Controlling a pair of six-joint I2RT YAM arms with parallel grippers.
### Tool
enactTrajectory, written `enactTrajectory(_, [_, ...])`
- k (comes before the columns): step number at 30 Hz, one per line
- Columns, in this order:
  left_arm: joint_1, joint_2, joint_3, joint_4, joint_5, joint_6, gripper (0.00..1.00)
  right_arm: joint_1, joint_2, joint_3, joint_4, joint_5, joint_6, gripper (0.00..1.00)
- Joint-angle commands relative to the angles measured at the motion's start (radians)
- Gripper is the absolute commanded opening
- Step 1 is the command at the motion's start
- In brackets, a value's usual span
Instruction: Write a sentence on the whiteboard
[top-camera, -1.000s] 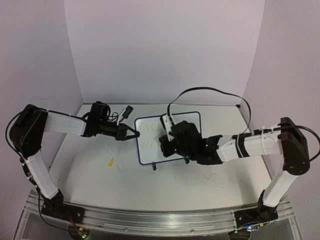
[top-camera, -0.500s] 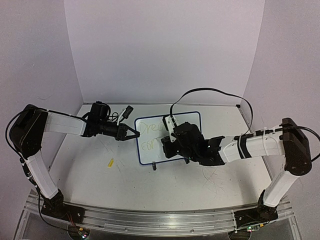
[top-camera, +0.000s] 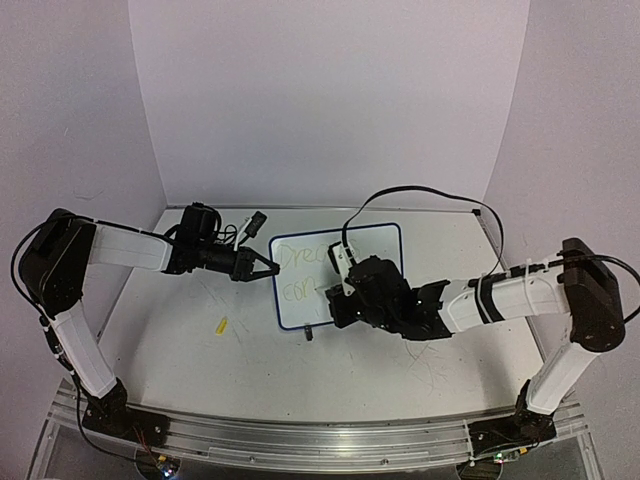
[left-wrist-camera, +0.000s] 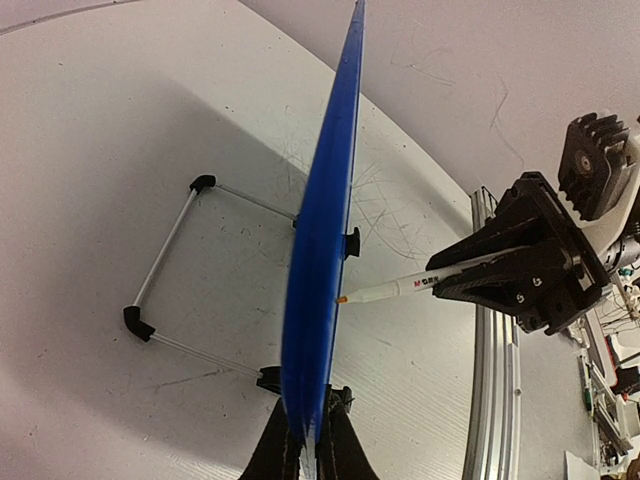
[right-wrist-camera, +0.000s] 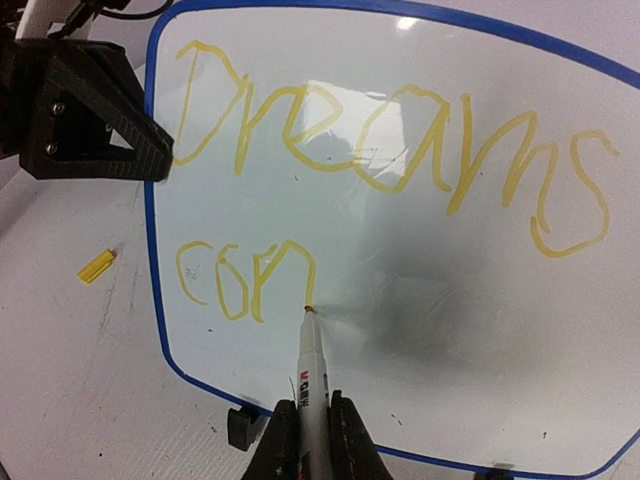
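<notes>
Here, left gripper stretched sideways, clamped on whiteboard edge, right gripper squeezing marker, tip touching sentence.

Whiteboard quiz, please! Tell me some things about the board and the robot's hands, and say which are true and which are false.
1. The top line of writing on the whiteboard says "Dreams". True.
2. The writing is red. False: it is yellow.
3. The right gripper holds a marker whose tip touches the board. True.
4. The left gripper hangs away from the board. False: it pinches the board's edge.
5. The second line is finished. False: only a few letters stand there.
</notes>
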Motion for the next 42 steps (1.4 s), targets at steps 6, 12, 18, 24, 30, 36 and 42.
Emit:
enactTrajectory(6, [-0.017, 0.011, 0.031, -0.022, -0.037, 0.039, 0.0, 0.007, 0.0, -0.012, -0.03, 0.026, 0.025, 0.0])
enactTrajectory(12, [-0.017, 0.009, 0.029, -0.023, -0.038, 0.039, 0.0, 0.007, 0.018, 0.016, -0.027, 0.031, 0.017, 0.0])
enactTrajectory(18, [-0.017, 0.01, 0.03, -0.023, -0.038, 0.041, 0.0, 0.003, 0.014, 0.033, -0.007, 0.064, 0.001, 0.0])
enactTrajectory(24, [-0.017, 0.009, 0.03, -0.023, -0.038, 0.041, 0.0, -0.018, 0.02, 0.063, 0.009, 0.063, -0.013, 0.0])
enactTrajectory(30, [-0.017, 0.009, 0.03, -0.023, -0.037, 0.041, 0.0, -0.036, 0.023, 0.076, 0.015, 0.068, -0.023, 0.0])
enactTrajectory(36, [-0.017, 0.009, 0.031, -0.023, -0.037, 0.042, 0.0, -0.042, 0.012, 0.072, 0.015, 0.088, -0.026, 0.0])
enactTrajectory(42, [-0.017, 0.009, 0.031, -0.023, -0.037, 0.042, 0.0, -0.041, -0.017, 0.046, 0.01, 0.114, -0.015, 0.0])
